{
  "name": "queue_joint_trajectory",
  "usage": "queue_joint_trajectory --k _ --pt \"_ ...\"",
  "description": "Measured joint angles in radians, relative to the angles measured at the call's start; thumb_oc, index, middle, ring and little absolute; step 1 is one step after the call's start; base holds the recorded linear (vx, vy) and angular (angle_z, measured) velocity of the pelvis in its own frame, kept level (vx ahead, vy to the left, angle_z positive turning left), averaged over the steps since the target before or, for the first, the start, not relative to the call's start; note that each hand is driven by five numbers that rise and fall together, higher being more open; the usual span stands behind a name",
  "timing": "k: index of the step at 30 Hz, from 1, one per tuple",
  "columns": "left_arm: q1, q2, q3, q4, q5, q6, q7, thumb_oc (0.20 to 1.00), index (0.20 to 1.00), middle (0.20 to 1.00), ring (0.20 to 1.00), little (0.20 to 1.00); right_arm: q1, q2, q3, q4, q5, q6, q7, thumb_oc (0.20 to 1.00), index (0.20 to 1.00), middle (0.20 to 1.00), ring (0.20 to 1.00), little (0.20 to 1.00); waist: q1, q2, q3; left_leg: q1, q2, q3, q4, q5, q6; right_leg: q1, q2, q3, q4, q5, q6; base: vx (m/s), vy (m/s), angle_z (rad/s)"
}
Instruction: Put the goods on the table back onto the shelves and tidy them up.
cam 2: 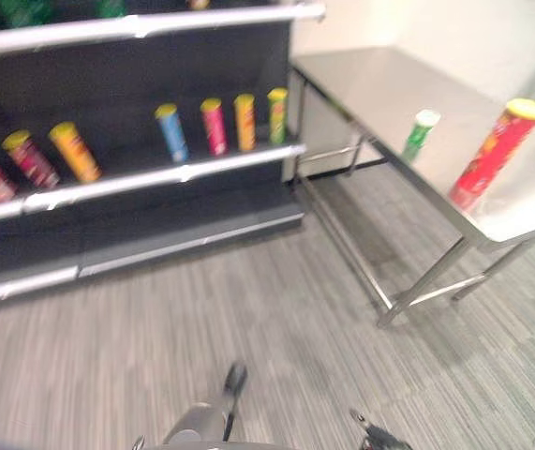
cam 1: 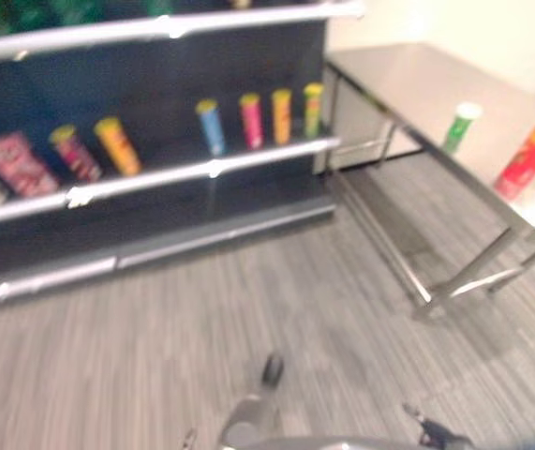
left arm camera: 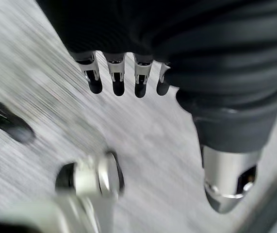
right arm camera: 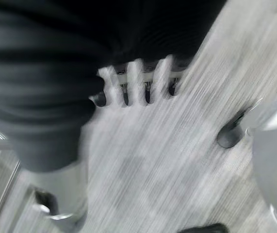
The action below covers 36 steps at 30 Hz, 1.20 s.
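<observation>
At two o'clock the red can and green can stand on the counter, awaiting the shelf at eleven. Our left hand and right hand hang relaxed, empty, above the floor.

I'm in a mock shop aisle: dark retail shelving with silver rails stocked with upright coloured snack tubes, grey striped carpet floor, bare stainless-steel bench alongside carrying a red tube and a green one.
</observation>
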State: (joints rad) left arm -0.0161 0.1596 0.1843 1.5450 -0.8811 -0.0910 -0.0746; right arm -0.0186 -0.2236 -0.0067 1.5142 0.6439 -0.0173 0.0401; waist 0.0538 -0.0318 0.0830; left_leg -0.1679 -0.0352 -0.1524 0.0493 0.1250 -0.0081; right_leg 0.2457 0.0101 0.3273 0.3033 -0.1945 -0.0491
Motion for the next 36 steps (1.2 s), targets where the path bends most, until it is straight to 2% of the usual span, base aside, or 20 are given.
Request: queue_joint_trajectory --k 1,2,5,7,8,9,10,11,12,14,17,20,25,27,29,30,31,34,35,36 --pt "0.022 0.015 -0.04 -0.037 0.008 -0.006 -0.001 1.0 1.0 1.0 1.0 1.0 0.009 0.015 -0.005 -0.014 0.006 0.003 0.005 1.0 1.0 1.0 1.0 1.0 -0.005 -0.005 -0.012 0.056 -0.003 0.029 -0.063 0.017 0.01 -0.123 -0.003 -0.07 0.249 0.016 0.033 0.16 0.25 -1.08" --pt "0.01 0.025 -0.072 -0.043 0.021 -0.011 -0.003 1.0 1.0 1.0 1.0 1.0 0.037 0.023 0.023 -0.036 0.006 0.007 0.009 1.0 1.0 1.0 1.0 1.0 -0.027 -0.002 -0.024 0.081 -0.019 0.031 -0.078 0.008 0.064 -0.171 -0.029 -0.11 0.309 0.007 0.033 0.21 0.391 -0.84" --pt "-0.05 0.041 -0.214 -0.05 0.16 -0.027 -0.009 1.0 1.0 1.0 1.0 1.0 0.035 0.034 0.075 -0.08 -0.007 0.003 0.016 1.0 1.0 1.0 1.0 1.0 -0.038 0.029 -0.026 0.134 -0.07 0.178 -0.094 -0.015 0.13 -0.323 -0.307 -0.344 0.329 0.029 0.064 0.21 0.411 -0.84" --pt "-0.037 0.034 -0.235 -0.051 0.238 -0.022 -0.016 1.0 1.0 1.0 1.0 1.0 0.059 -0.01 0.088 -0.124 -0.026 -0.012 0.026 1.0 1.0 1.0 1.0 1.0 -0.056 0.091 -0.049 0.165 -0.052 0.209 -0.125 -0.047 0.086 -0.365 -0.265 -0.366 0.258 0.043 0.094 0.17 0.15 -0.85" --pt "-0.035 0.036 -0.253 -0.052 0.252 -0.027 -0.018 1.0 1.0 1.0 1.0 1.0 0.06 -0.014 0.098 -0.125 -0.036 -0.015 0.028 1.0 1.0 1.0 1.0 1.0 -0.055 0.108 -0.05 0.172 -0.03 0.225 -0.131 -0.084 -0.041 -0.373 -0.203 -0.371 0.231 0.049 0.091 0.25 0.084 -0.59" --pt "-0.034 0.071 -0.255 -0.053 0.283 -0.028 -0.025 1.0 1.0 1.0 1.0 1.0 0.05 0.017 0.116 -0.124 -0.044 -0.017 0.031 1.0 1.0 1.0 1.0 1.0 -0.059 0.049 -0.048 0.097 -0.029 0.243 0.028 -0.207 -0.116 -0.388 -0.177 -0.389 0.164 0.084 0.067 0.24 0.039 -0.4" --pt "-0.043 0.094 -0.248 -0.063 0.301 -0.022 -0.03 1.0 1.0 1.0 1.0 1.0 0.046 0.037 0.114 -0.121 -0.046 -0.022 0.029 1.0 1.0 1.0 1.0 1.0 -0.068 0.007 -0.049 0.035 -0.031 0.228 0.215 -0.242 0.018 -0.411 -0.199 -0.392 0.133 0.091 0.12 0.24 0.037 -0.53" --pt "-0.033 0.099 -0.244 -0.073 0.314 -0.018 -0.028 1.0 1.0 1.0 1.0 1.0 0.033 0.034 0.11 -0.11 -0.049 -0.025 0.033 1.0 1.0 1.0 1.0 1.0 -0.056 0.011 -0.043 0.015 0.021 0.199 0.286 -0.268 0.003 -0.431 -0.187 -0.426 0.119 0.08 0.205 0.31 0.007 -1.29" --pt "0.014 0.107 -0.221 -0.053 0.322 -0.002 -0.022 1.0 1.0 1.0 1.0 1.0 0.027 0.022 0.115 -0.116 -0.064 -0.02 0.029 1.0 1.0 1.0 1.0 1.0 -0.046 -0.018 -0.062 0.125 0.037 0.232 0.131 -0.27 -0.004 -0.423 -0.151 -0.541 0.013 0.053 0.232 0.35 0.003 -1.28" --pt "0.013 0.077 -0.222 -0.042 0.342 0.001 -0.027 1.0 1.0 1.0 1.0 1.0 0.046 0.013 0.112 -0.128 -0.075 -0.029 0.03 1.0 1.0 1.0 1.0 1.0 -0.064 -0.027 -0.064 0.206 0.003 0.262 0.024 -0.258 0.021 -0.41 -0.115 -0.628 -0.049 0.073 0.146 0.26 0.001 -0.77" --pt "-0.01 0.019 -0.237 -0.044 0.38 0.002 -0.038 1.0 1.0 1.0 1.0 1.0 0.069 0.013 0.109 -0.102 -0.074 -0.011 0.038 1.0 1.0 1.0 1.0 1.0 -0.098 0.018 -0.058 0.252 -0.009 0.299 -0.053 -0.229 0.022 -0.458 -0.072 -0.699 -0.13 0.152 0.105 0.26 -0.016 -0.14" --pt "-0.022 0.021 -0.286 -0.061 0.404 0.001 -0.049 1.0 1.0 1.0 1.0 1.0 0.089 0.02 0.11 -0.074 -0.072 0.008 0.04 1.0 1.0 1.0 1.0 1.0 -0.131 0.019 -0.058 0.314 -0.028 0.28 -0.097 -0.205 0.051 -0.455 -0.081 -0.662 -0.162 0.186 0.109 0.28 -0.036 0.31" --pt "-0.007 0.016 -0.342 -0.092 0.432 0.001 -0.061 1.0 1.0 1.0 1.0 1.0 0.071 0.022 0.109 -0.066 -0.05 0.008 0.042 1.0 1.0 1.0 1.0 1.0 -0.129 0.016 -0.082 0.376 -0.005 0.304 -0.049 -0.276 0.005 -0.401 -0.032 -0.603 -0.154 0.226 0.005 0.27 -0.117 -0.11" --pt "-0.005 0.022 -0.327 -0.092 0.431 0.0 -0.062 1.0 1.0 1.0 1.0 1.0 0.052 0.029 0.109 -0.08 -0.041 0.008 0.042 1.0 1.0 1.0 1.0 1.0 -0.122 -0.008 -0.083 0.292 0.005 0.333 0.176 -0.292 -0.021 -0.334 -0.014 -0.577 -0.25 0.231 -0.012 0.19 -0.148 -0.39" --pt "-0.013 0.025 -0.298 -0.097 0.431 -0.002 -0.058 1.0 1.0 1.0 1.0 1.0 0.021 0.01 0.113 -0.108 -0.035 0.002 0.039 1.0 1.0 1.0 1.0 1.0 -0.083 -0.013 -0.083 0.129 0.039 0.325 0.58 -0.259 -0.039 -0.235 0.01 -0.514 -0.357 0.259 -0.053 0.22 -0.099 -0.73" --pt "-0.019 0.021 -0.296 -0.106 0.429 -0.002 -0.056 1.0 1.0 1.0 1.0 1.0 0.006 0.001 0.115 -0.11 -0.035 -0.003 0.038 1.0 1.0 1.0 1.0 1.0 -0.07 -0.001 -0.077 0.049 0.049 0.286 0.729 -0.229 -0.034 -0.211 0.025 -0.495 -0.378 0.26 -0.066 0.27 0.095 -1.01" --pt "-0.041 0.028 -0.301 -0.131 0.429 -0.012 -0.05 1.0 1.0 1.0 1.0 1.0 -0.044 -0.001 0.118 -0.107 -0.035 -0.017 0.028 1.0 1.0 1.0 1.0 1.0 -0.027 -0.013 -0.067 -0.112 0.015 0.17 0.803 -0.242 -0.017 -0.193 0.031 -0.442 -0.391 0.263 -0.07 0.23 0.089 -1.01" --pt "-0.032 0.035 -0.304 -0.142 0.425 -0.014 -0.045 1.0 1.0 1.0 1.0 1.0 -0.074 0.004 0.154 -0.151 -0.036 -0.036 0.027 1.0 1.0 1.0 1.0 1.0 -0.026 -0.021 -0.054 -0.176 0.0 0.113 0.541 -0.234 -0.026 -0.163 0.039 -0.411 -0.394 0.222 -0.038 0.27 0.114 -0.54" --pt "-0.027 0.041 -0.304 -0.153 0.42 -0.02 -0.046 1.0 1.0 1.0 1.0 1.0 -0.086 0.007 0.162 -0.143 -0.036 -0.038 0.03 1.0 1.0 1.0 1.0 1.0 -0.015 -0.026 -0.047 -0.174 -0.009 0.094 0.35 -0.201 -0.032 -0.141 0.041 -0.387 -0.398 0.211 -0.028 0.24 0.082 -0.51" --pt "-0.029 0.037 -0.303 -0.151 0.397 -0.016 -0.046 1.0 1.0 1.0 1.0 1.0 -0.095 -0.004 0.175 -0.13 -0.037 -0.043 0.029 1.0 1.0 1.0 1.0 1.0 -0.017 -0.019 -0.032 -0.126 -0.032 -0.003 0.054 -0.134 -0.055 -0.126 0.046 -0.373 -0.392 0.205 -0.033 0.18 0.057 -0.49"
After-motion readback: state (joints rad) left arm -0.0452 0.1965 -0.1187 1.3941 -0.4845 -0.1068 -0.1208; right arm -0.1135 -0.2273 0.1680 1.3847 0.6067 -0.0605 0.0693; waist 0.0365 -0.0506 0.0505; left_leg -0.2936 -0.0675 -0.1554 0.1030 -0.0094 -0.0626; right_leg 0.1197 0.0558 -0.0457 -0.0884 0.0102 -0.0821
